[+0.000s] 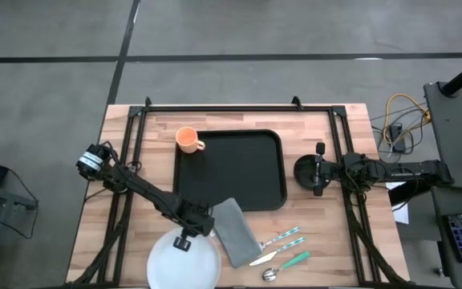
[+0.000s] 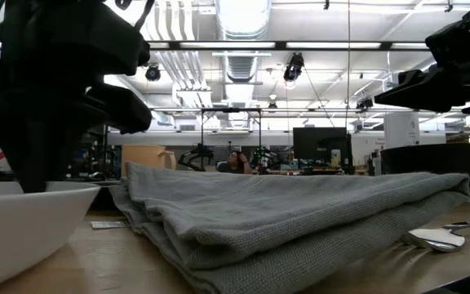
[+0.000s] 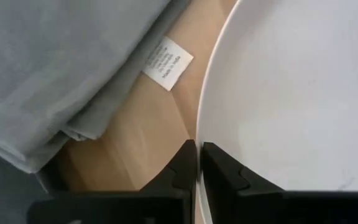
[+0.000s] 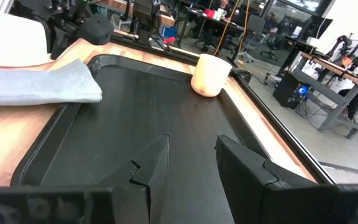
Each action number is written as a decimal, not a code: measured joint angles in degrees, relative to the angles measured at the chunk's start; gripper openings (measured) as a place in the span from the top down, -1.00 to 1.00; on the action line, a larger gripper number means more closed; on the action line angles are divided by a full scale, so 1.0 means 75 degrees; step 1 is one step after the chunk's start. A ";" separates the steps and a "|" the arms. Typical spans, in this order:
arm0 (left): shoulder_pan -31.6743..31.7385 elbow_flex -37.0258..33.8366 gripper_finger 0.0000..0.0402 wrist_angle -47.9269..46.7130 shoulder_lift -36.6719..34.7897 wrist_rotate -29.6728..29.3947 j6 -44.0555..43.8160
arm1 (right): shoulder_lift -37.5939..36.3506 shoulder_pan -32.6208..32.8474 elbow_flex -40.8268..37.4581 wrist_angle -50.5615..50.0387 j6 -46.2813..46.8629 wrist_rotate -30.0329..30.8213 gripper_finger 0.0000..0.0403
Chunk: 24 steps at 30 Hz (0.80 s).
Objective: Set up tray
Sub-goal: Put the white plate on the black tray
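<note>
your left jaws (image 3: 197,163) pinch shut on the white plate (image 1: 184,261) rim at one o'clock; lift it onto the tray (image 1: 231,168). right jaws (image 4: 191,158) wait parted, empty.

The high view looks straight down on the whole surface (image 1: 143,160) and both arms. The low view sits at surface height, facing level into the room, very near the folded grey napkin (image 2: 300,216) and the white plate (image 2: 23,220). The left wrist view looks down, close on the plate's rim (image 3: 207,106) and the napkin, which all three share. The right wrist view faces across the black tray (image 4: 135,118) toward the cup (image 4: 211,74); overhead, that cup sits at the tray's 10 o'clock corner.
</note>
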 joint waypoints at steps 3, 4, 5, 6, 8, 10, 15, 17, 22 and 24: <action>-0.0001 0.0000 0.99 0.0000 0.0000 0.0207 0.0228 | -0.0003 0.0000 -0.0001 0.0000 0.0000 0.0000 0.39; 0.0000 0.0005 1.00 -0.0002 0.0000 0.0258 0.0326 | -0.0001 0.0000 -0.0001 0.0001 0.0000 0.0000 0.39; 0.0000 0.0024 1.00 -0.0009 0.0000 0.0332 0.0444 | -0.0001 0.0000 -0.0001 0.0000 0.0000 0.0002 0.39; 0.0000 0.0049 1.00 -0.0006 0.0000 0.0425 0.0593 | 0.0000 0.0000 -0.0001 0.0000 0.0000 0.0003 0.39; 0.0000 0.0123 1.00 -0.0015 0.0000 0.0514 0.0827 | -0.0003 0.0000 0.0002 0.0002 0.0000 0.0003 0.39; 0.0000 0.0210 1.00 -0.0045 0.0000 0.0606 0.0880 | 0.0000 0.0000 0.0001 0.0000 0.0000 0.0002 0.39; 0.0000 0.0491 1.00 -0.0461 0.0000 0.0696 0.1053 | 0.0000 0.0000 0.0002 0.0000 0.0000 0.0000 0.39; 0.0000 0.0638 1.00 -0.0764 0.0000 0.0699 0.1103 | 0.0000 0.0000 0.0001 0.0000 0.0000 0.0000 0.39; 0.0003 0.1081 1.00 -0.1294 -0.0079 0.0699 0.1683 | 0.0000 0.0003 -0.0001 0.0000 0.0000 0.0000 0.39; 0.0053 0.1314 1.00 -0.1315 -0.0121 0.0707 0.2146 | 0.0000 0.0002 0.0000 0.0000 0.0000 0.0001 0.39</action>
